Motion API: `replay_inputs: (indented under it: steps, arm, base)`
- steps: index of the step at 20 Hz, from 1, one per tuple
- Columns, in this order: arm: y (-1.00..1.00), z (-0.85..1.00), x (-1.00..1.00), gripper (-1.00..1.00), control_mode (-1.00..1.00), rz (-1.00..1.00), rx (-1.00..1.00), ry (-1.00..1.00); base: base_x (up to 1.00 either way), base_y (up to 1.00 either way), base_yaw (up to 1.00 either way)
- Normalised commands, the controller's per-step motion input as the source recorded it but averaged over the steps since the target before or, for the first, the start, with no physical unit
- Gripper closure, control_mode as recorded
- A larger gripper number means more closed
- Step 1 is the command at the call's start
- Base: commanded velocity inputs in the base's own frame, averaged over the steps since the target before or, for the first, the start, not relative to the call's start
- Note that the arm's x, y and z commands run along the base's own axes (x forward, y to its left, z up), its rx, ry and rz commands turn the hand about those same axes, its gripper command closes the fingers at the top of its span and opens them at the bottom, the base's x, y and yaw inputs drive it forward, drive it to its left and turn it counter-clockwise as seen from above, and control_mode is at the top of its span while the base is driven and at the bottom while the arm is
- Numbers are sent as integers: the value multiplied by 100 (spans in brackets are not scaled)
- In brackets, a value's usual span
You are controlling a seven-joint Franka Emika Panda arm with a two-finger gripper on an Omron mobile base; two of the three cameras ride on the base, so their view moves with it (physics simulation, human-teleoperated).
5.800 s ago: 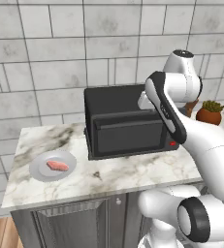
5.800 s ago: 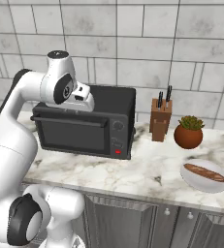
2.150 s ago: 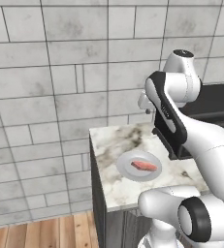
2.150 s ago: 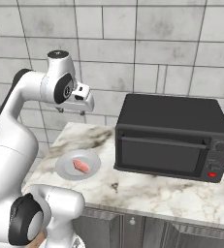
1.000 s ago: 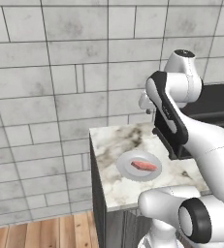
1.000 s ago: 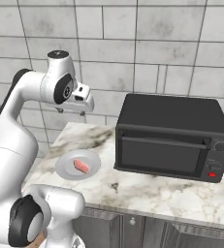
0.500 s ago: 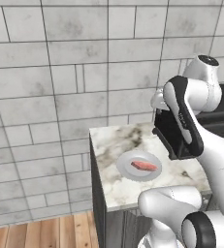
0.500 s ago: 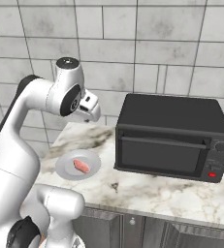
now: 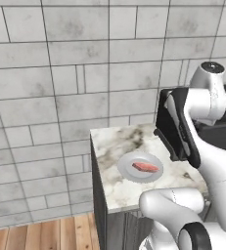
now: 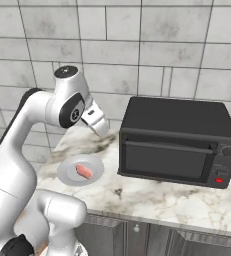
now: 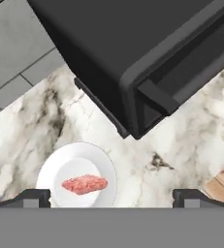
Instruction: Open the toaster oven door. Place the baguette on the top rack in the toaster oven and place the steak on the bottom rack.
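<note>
Gripper (image 11: 111, 196): jaws spread wide, nothing betw. them, above worktop (image 10: 152, 196). Steak (image 11: 84, 184): on white plate (image 11: 55, 169), near worktop's left end. Toaster oven (image 10: 179, 140): toward back edge; toaster oven door (image 10: 168, 159) was closed.

Even, bright rendered light — soft shadows, slightly blurry.

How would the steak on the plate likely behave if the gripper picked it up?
The steak is a thin flat slab, so it would probably sag at the ends. It looks raw, so possibly slippery. Lying low on the plate, it leaves little edge to pinch.
</note>
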Motion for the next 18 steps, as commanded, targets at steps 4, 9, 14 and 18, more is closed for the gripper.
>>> replay_inputs:
  steps: [4, 9, 14, 18]
  arm:
    - [-51, -7, -13, -100, -100, -35, 6, 2]
    - [-43, -5, -12, -100, -100, -7, 18, 0]
    - [-48, -7, -8, -100, -100, 0, 21, -7]
    - [-54, -9, -9, -100, -100, 0, 19, -6]
  base:
    - [0, 0, 0]
    - [0, 0, 0]
    - [0, 0, 0]
    - [0, 0, 0]
